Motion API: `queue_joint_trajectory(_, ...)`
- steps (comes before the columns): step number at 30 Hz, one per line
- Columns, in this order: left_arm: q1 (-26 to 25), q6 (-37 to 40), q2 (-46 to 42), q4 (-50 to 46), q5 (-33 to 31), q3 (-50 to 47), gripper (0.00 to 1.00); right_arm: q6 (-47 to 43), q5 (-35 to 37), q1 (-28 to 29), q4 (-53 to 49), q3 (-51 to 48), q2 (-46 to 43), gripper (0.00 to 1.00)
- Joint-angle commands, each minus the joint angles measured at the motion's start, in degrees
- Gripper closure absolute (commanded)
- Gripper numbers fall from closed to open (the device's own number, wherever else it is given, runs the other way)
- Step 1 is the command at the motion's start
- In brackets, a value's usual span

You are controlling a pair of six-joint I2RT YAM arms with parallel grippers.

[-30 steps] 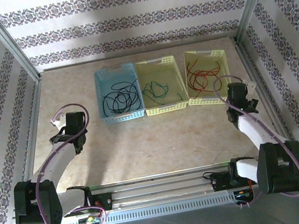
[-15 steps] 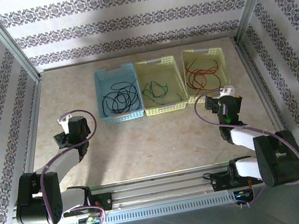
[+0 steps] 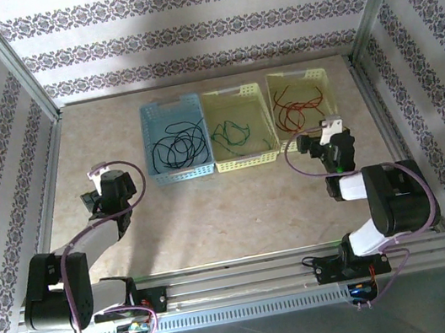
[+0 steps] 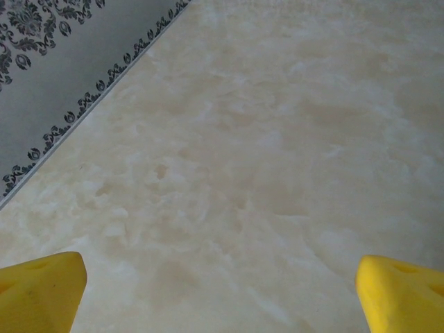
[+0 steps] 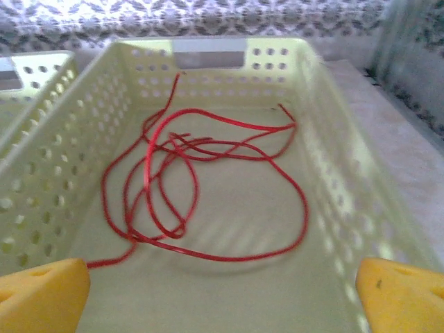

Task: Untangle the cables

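Right wrist view: right gripper (image 5: 222,295) spread wide, empty, at the near end of pale basket (image 5: 326,139) holding loose red cable (image 5: 208,187). Black cable (image 3: 178,148), green cable (image 3: 233,135) lie separately further left. Left gripper (image 4: 222,295) spread over bare table (image 4: 263,139). Probably wrap-up: lift clear, don't snag red loops.

A thin black cable (image 3: 178,146) lies curled in loose, overlapping loops on the floor of the light-blue perforated plastic basket (image 3: 169,104), the left of three at the far side. A thin green cable (image 3: 233,135) lies in a smaller loose tangle in the middle pale-yellow perforated plastic basket (image 3: 231,91). A thin red cable (image 3: 298,109) lies in the right pale-yellow perforated basket (image 3: 297,76): several long loops crossing one another on the floor, one wide loop sweeping along the right wall, one end reaching towards the far wall.
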Motion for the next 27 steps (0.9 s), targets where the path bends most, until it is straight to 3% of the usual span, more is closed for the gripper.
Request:
queue_joint_trajectory(1, 0.4, 1.9, 1.2, 3.2, 1.0, 0.6, 0.01, -2.6, -3.9, 1.8, 1.7, -0.1, 0.2, 0.02)
queue_joint_trajectory(7, 0.2, 6.5, 5.7, 9.3, 2.4, 2.1, 0.01, -2.6, -6.7, 1.2, -1.1, 0.9, 0.5, 0.02)
queue_joint_trajectory(12, 0.3, 9.8, 11.0, 13.0, 7.4, 5.0, 0.01, -2.6, -6.9, 1.0, -1.2, 1.0, 0.5, 0.02)
queue_joint_trajectory(21, 0.2, 13.2, 15.8, 14.8, 13.2, 8.4, 0.01, -2.0, -8.2, 0.2, -1.4, 1.2, 0.6, 0.02)
queue_joint_trajectory(23, -0.1, 15.1, 17.6, 26.0, 13.7, 4.0, 0.01, -1.9, -8.3, 0.2, -1.4, 1.2, 0.6, 0.02)
queue_joint_trajectory(24, -0.1, 13.5, 15.4, 21.7, 14.2, 4.0, 0.01, -1.9, -8.5, 0.2, -1.4, 1.2, 0.6, 0.02)
queue_joint_trajectory(26, -0.1, 14.4, 16.0, 36.2, 14.1, -2.3, 0.01, -1.8, -8.6, 0.0, -1.3, 1.2, 0.6, 0.02)
queue_joint_trajectory(27, 0.2, 13.8, 14.9, 38.6, 15.3, -4.8, 0.01, -1.9, -8.7, 0.0, -1.4, 1.2, 0.6, 0.02)
